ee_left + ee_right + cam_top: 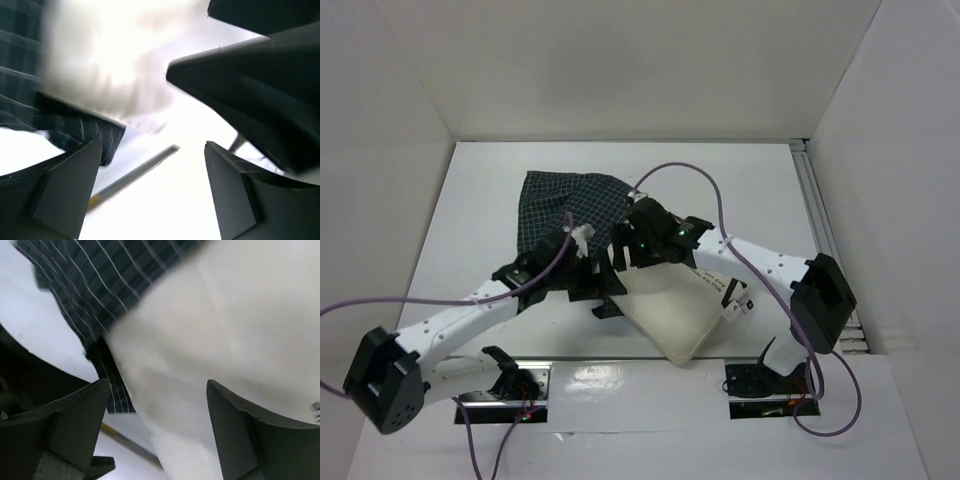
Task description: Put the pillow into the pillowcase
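The left gripper point(152, 150) has its jaws apart and holds nothing; the pillowcase point(60, 125) lies just beyond its left finger. The right gripper point(159, 385) is also spread, with the pillow point(225, 325) just ahead, touching the checked cloth.

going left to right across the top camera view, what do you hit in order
left arm's black elbow block → pillowcase → pillow → right arm's black elbow block
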### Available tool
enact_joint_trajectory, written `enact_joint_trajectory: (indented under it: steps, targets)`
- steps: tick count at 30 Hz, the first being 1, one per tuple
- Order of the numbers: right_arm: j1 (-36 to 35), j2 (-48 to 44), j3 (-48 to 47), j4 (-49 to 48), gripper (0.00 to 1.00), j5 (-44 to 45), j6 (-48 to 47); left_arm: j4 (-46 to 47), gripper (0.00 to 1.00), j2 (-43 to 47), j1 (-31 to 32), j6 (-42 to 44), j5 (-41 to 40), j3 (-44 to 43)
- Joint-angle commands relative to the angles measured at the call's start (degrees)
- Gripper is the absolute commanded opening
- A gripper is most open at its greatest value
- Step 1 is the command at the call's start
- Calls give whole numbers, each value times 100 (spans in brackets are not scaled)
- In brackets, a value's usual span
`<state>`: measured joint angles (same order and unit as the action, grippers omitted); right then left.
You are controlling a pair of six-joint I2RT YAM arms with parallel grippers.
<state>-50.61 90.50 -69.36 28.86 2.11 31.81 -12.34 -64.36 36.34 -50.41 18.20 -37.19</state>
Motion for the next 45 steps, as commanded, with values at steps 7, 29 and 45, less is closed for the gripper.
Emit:
enact_joint_trajectory:
  steps: [7,29,45]
  targets:
    - [2079,-419,-643,621,79,949,-326,-1753,81,110,-505,550,-1591,-1754]
    - [376,-270,1111,-1254,31,-722,1478,-3265,74,-4586,-1023,1253,-2467,-6103]
    - [1993,-1271,2225,-1189,70,-957,870,-3170,100,-2995,830,2395,-4391,-4148]
